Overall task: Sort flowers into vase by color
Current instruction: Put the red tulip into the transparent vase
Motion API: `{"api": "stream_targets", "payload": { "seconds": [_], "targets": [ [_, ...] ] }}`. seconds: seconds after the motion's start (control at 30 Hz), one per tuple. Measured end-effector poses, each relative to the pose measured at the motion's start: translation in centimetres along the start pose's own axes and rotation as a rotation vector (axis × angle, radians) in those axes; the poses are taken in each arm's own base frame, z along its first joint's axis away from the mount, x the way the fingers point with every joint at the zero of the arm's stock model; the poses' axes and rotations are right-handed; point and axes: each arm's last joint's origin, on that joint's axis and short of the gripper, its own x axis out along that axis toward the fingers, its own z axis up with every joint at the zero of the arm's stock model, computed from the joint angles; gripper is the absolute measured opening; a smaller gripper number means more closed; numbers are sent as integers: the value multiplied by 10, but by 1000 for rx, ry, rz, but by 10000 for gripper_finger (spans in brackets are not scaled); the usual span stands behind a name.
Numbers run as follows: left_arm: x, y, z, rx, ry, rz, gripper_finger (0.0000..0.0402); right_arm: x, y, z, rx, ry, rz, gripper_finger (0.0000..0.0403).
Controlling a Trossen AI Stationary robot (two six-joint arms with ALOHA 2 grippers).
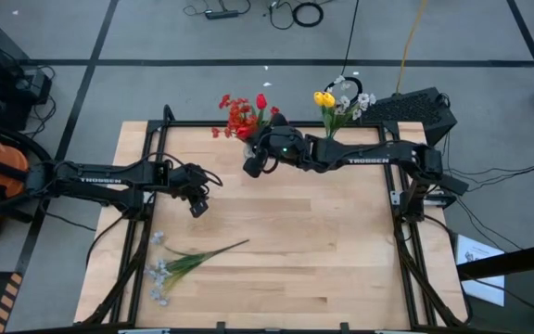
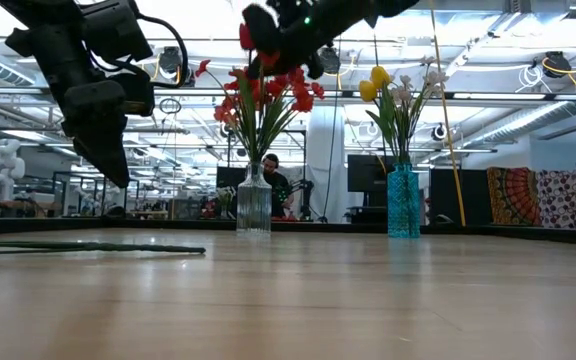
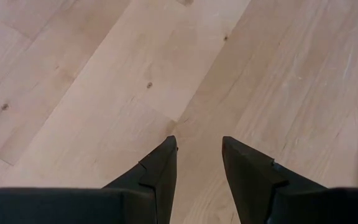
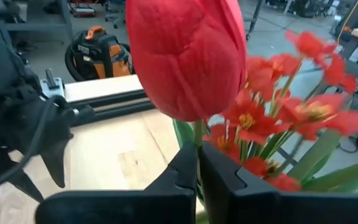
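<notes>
- The right gripper (image 4: 197,163) is pressed together on the green stem of a red tulip (image 4: 188,56), whose head stands just above its fingertips, close against the other red flowers (image 4: 291,99)
- In the high view this gripper (image 1: 251,165) hangs right beside the red bunch (image 1: 241,116) at the table's far edge; the clear vase (image 2: 254,200) that holds the bunch stands below it in the low view
- To do this step well, I judge the stem should go down straight among the other stems, slowly enough that the blooms are not pushed aside, with the pinch loosened only once the stem sits deep
- Whether the stem's lower end is already inside the vase mouth is probably not decidable here, as no view shows it
- The left gripper (image 3: 197,163) waits spread and empty over bare wood, well away from the right one
- The high view shows the white-grey sprays (image 1: 160,269) still lying on the table, nearer the left gripper (image 1: 198,208), and the yellow and white flowers (image 1: 341,102) behind the right arm
- Only the low view shows their blue vase (image 2: 403,202) upright, beside the clear one
</notes>
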Motion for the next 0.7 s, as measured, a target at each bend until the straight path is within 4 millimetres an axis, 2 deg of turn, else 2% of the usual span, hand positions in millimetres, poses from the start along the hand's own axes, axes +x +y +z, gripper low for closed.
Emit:
{"api": "stream_targets", "payload": {
  "seconds": [0.17,0.4,0.7],
  "targets": [
    [0,0,0,-1,0,0,134,7,2,-8,-8,21,-8,3],
    [0,0,0,-1,0,0,134,10,-8,-10,23,49,-27,6],
    [0,0,0,-1,0,0,134,10,-12,-8,45,42,-31,8]
  ]
}}
